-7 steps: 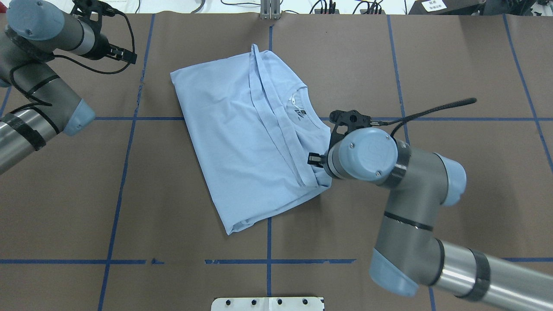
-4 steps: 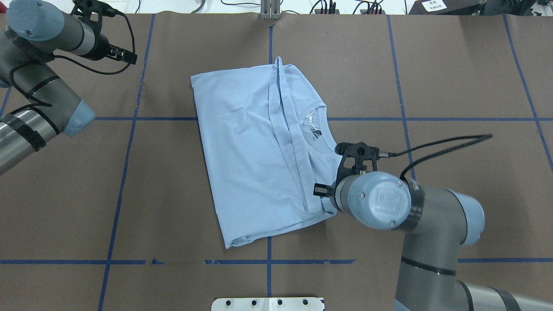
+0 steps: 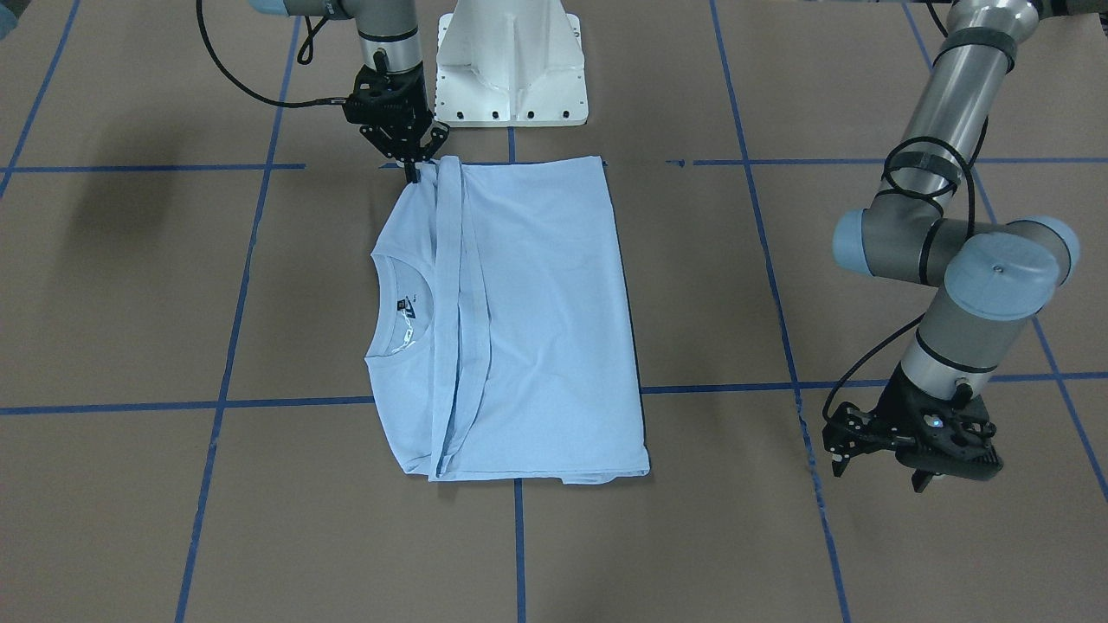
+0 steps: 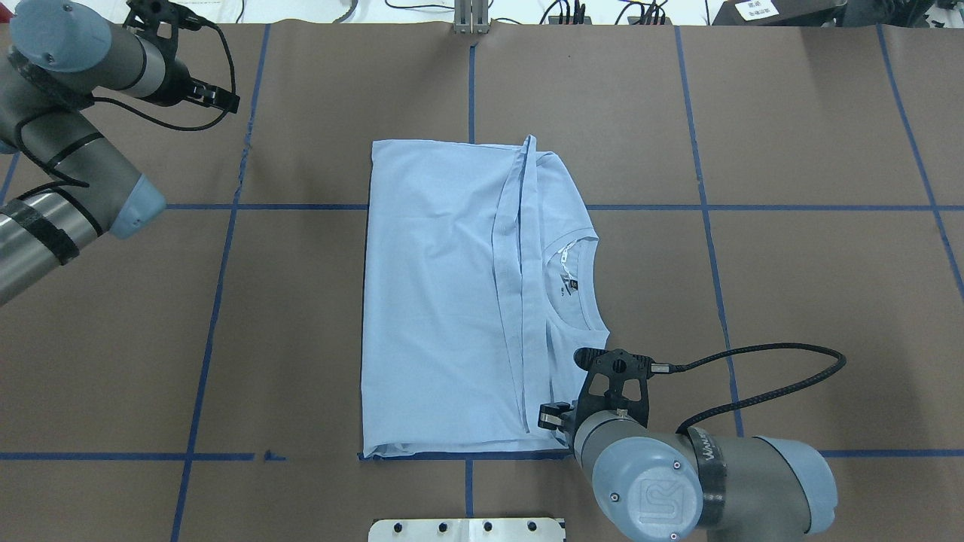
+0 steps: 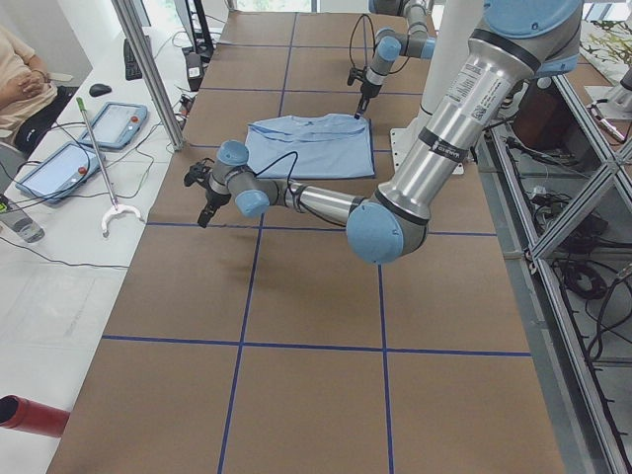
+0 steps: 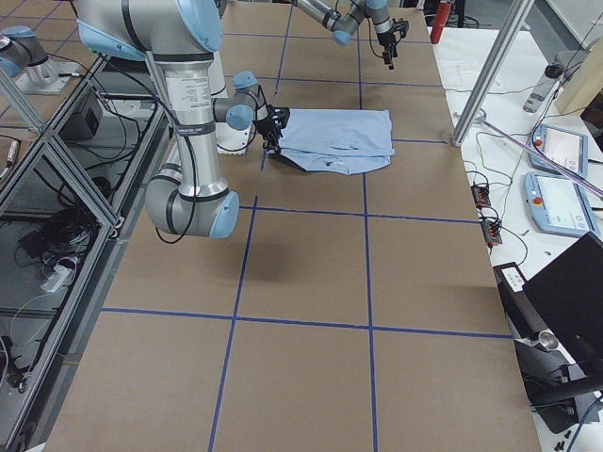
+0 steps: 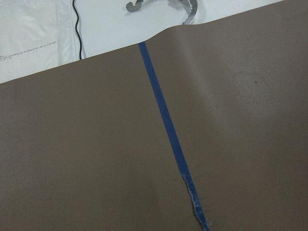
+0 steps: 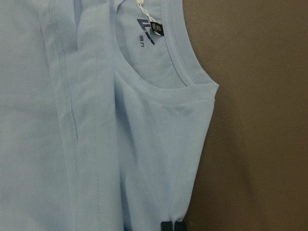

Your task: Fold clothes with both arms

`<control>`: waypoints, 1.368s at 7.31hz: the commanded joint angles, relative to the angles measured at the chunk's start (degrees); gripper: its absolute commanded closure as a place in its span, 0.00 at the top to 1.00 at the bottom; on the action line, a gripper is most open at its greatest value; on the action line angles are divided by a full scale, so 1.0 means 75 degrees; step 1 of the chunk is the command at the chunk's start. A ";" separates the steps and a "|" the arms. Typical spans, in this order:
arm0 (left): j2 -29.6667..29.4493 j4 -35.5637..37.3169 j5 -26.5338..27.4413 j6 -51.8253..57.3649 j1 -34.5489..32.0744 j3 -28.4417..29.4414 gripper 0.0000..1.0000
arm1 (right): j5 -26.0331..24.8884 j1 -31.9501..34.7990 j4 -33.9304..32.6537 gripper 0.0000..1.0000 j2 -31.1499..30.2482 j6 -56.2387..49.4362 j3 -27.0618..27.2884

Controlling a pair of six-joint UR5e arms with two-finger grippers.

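Note:
The pale blue T-shirt [image 4: 437, 301] lies folded into a rectangle mid-table, its edges square with the blue tape lines. Its round collar [image 4: 586, 280] and black neck label [image 4: 570, 284] face the robot's right. My right gripper [image 4: 552, 416] is shut on the shirt's near right corner, and the right wrist view shows its fingertips [image 8: 172, 226] pinching the fabric [image 8: 72, 120] edge. The front view has the same grip [image 3: 414, 170] beside the pedestal. My left gripper [image 3: 879, 476] hovers open over bare table at the far left [image 4: 224, 98], well apart from the shirt [image 3: 537, 311].
The white pedestal base [image 3: 511, 65] stands just behind the shirt's near edge. Blue tape lines [image 4: 218, 301] grid the brown table cover. Past the far edge lie cables and tablets [image 5: 69, 148] on a white bench, where a person [image 5: 25, 84] sits.
My right gripper pulled the held corner toward the robot's base. The shirt swung round from skewed to square with the tape lines. The left arm stayed still.

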 commanded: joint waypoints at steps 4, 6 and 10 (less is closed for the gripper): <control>0.0078 0.0000 -0.0012 -0.0018 0.0012 -0.0098 1.00 | 0.0358 -0.0009 0.0103 1.00 0.0384 -0.2421 -0.0045; 0.0102 0.0000 -0.0117 -0.0018 0.0024 -0.0122 1.00 | 0.0311 -0.0056 0.0103 0.70 0.0444 -0.3159 -0.0127; 0.0102 0.0000 -0.0117 -0.0042 0.0024 -0.0122 1.00 | 0.0288 -0.0185 0.0103 0.44 0.0455 -0.3538 -0.0385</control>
